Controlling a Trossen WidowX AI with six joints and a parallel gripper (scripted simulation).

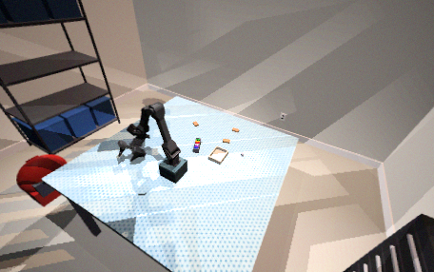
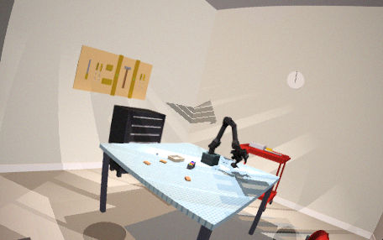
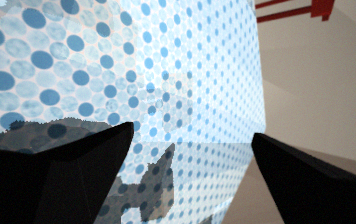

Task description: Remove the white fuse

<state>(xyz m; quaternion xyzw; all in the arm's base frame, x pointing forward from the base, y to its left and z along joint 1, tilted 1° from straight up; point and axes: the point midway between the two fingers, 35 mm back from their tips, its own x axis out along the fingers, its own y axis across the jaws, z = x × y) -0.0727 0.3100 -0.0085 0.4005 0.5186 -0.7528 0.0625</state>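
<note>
The fuse block (image 1: pixel 197 149) (image 2: pixel 191 166) stands on the dotted blue table (image 1: pixel 214 214) (image 2: pixel 201 193) with several coloured fuses in it; the white fuse is too small to pick out. The tan tray (image 1: pixel 218 155) (image 2: pixel 175 158) lies just beside the block. My gripper (image 1: pixel 128 154) (image 2: pixel 237 162) (image 3: pixel 193 133) hangs low over the table on the other side of the arm's base (image 1: pixel 172 169), far from the block and the tray. Its fingers stand wide open with nothing between them. The wrist view shows the table top (image 3: pixel 200 50) and the table's edge.
Three small orange pieces (image 1: pixel 195 124) (image 1: pixel 235 129) (image 1: pixel 226 140) lie on the table beyond the block. A red cart (image 1: pixel 38 176) (image 2: pixel 269 153) stands off the table's end near my gripper. A shelf rack (image 1: pixel 57 100) and a black cabinet (image 2: pixel 136 124) stand further off.
</note>
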